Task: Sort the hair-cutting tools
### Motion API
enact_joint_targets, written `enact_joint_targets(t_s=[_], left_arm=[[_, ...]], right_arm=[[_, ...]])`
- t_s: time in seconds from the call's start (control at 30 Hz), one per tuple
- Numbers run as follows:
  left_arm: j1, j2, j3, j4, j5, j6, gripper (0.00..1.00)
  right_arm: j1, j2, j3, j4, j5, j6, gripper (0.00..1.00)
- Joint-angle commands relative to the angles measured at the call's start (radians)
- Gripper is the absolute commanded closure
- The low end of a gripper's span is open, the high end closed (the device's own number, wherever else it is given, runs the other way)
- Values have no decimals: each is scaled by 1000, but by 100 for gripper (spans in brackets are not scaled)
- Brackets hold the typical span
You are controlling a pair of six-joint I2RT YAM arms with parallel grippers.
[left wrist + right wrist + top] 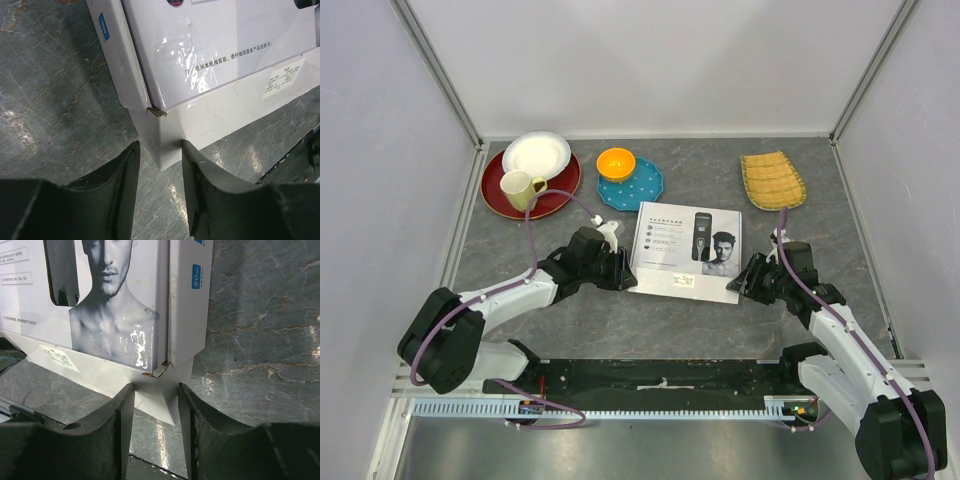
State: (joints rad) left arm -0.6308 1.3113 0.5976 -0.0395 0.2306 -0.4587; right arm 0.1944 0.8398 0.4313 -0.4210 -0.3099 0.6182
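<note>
Grey stone-patterned table (570, 320) fills the floor of a white-walled booth (650, 60), with metal posts (440, 70) running down the far corners and a black rail (660, 375) across the near edge where the two arms are bolted.

At the far left sits a red plate (500, 195) carrying a white plate (537, 153) and a pale mug (518, 187). Just to its right is a teal dotted plate (640, 190) with an orange bowl (616, 162) on its far edge.

The left gripper (160, 145) reaches in low from the left to the near-left corner of a white box (670, 262). That corner sits between its two dark fingers (125, 175) and fills the gap, so the gripper is clamped on the box.

The box lies flat and closed in the middle of the table, slightly turned. Its glossy lid shows a man's portrait and a printed clipper. The hair-cutting tools themselves cannot be seen from any view.

The right gripper (156, 387) meets the near-right corner of the box the same way. A frayed cardboard corner is pinched between its fingers (210, 430), which touch it on both sides.

At the far right, well apart from the box, a woven bamboo tray (772, 180) rests on the table.
</note>
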Motion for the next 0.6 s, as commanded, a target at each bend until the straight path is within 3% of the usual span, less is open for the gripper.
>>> enact_joint_targets(t_s=[0.0,0.43,0.57], left_arm=[[-4,5,21,35,13,32,55],[-4,43,11,73,-77,40,55],[-6,52,39,53,-114,48,55]], right_arm=[[2,10,-12,31,43,-17,54],[4,24,-36,70,123,-26,55],[5,-73,9,42,91,3,56]])
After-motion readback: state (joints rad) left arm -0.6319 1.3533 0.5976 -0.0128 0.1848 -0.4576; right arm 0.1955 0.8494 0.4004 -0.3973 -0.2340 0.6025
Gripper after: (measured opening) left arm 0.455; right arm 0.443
